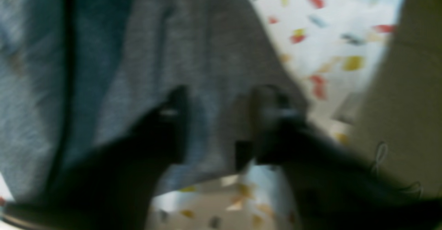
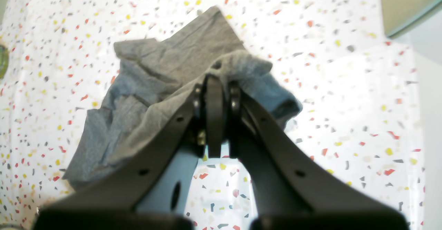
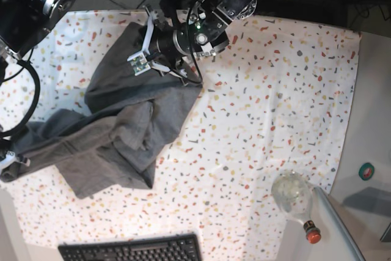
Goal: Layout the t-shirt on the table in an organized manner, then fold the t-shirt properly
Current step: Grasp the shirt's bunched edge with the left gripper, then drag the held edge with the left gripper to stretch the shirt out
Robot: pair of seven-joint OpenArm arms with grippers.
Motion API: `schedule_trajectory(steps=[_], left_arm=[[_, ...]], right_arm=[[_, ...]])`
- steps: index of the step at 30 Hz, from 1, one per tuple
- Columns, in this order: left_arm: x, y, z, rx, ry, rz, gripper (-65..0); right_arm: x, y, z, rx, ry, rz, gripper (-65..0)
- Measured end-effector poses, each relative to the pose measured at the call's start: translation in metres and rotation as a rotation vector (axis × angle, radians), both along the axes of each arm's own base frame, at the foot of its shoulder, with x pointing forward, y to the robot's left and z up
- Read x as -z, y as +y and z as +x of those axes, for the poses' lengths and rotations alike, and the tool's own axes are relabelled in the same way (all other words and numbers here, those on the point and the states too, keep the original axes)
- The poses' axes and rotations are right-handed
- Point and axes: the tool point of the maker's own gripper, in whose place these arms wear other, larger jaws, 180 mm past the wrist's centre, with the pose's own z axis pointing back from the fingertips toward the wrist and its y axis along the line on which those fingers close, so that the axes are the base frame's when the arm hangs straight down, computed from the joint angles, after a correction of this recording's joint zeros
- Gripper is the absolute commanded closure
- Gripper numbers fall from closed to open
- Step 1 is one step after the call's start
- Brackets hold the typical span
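Note:
The grey t-shirt (image 3: 122, 126) lies crumpled over the left half of the speckled table (image 3: 275, 90). My left gripper (image 3: 182, 74) is down at the shirt's far right edge. In the blurred left wrist view its fingers (image 1: 176, 109) stand somewhat apart, with grey t-shirt (image 1: 207, 43) cloth between and behind them above the table (image 1: 328, 22); whether they pinch it is unclear. My right gripper (image 2: 215, 76) is shut on a bunched fold of the t-shirt (image 2: 155, 71), lifted well off the table (image 2: 345, 85). In the base view the right gripper (image 3: 7, 160) sits at the shirt's near left corner.
A black keyboard (image 3: 131, 250) lies along the front edge. A clear glass bottle (image 3: 292, 195) with a red cap lies at the table's front right corner. A pale surface with a small green disc (image 3: 366, 171) adjoins the right edge.

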Motion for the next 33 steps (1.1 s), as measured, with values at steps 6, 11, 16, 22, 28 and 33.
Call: schedule_trajectory(steps=[6,11,16,22,28,33], left_arm=[[0.029,0.0,0.007,-0.029,0.069,0.013,0.0],[0.037,0.0,0.017,-0.046,0.106,-0.038,0.0],[0.035,0.072,0.08,-0.31,0.02,0.002,0.0],[0.02,0.218,0.159,-0.554,-0.104,0.321,0.0],[-0.015,0.19,0.171,-0.514,-0.191,0.235,0.0],[-0.037,0.167,0.128,-0.458,-0.232,0.165,0.0]], right_arm=[[-0.001,-0.001,0.001,0.003,-0.006,0.003,0.0],[-0.012,-0.006,0.007,0.012,-0.057,-0.012,0.0],[-0.015,-0.015,0.006,0.026,-0.052,-0.038,0.0],[-0.005,0.005,0.007,0.003,-0.043,0.015,0.0],[0.01,-0.01,-0.011,0.014,0.008,-0.023,0.0],[0.041,-0.013,-0.041,0.013,0.105,-0.031,0.0]])
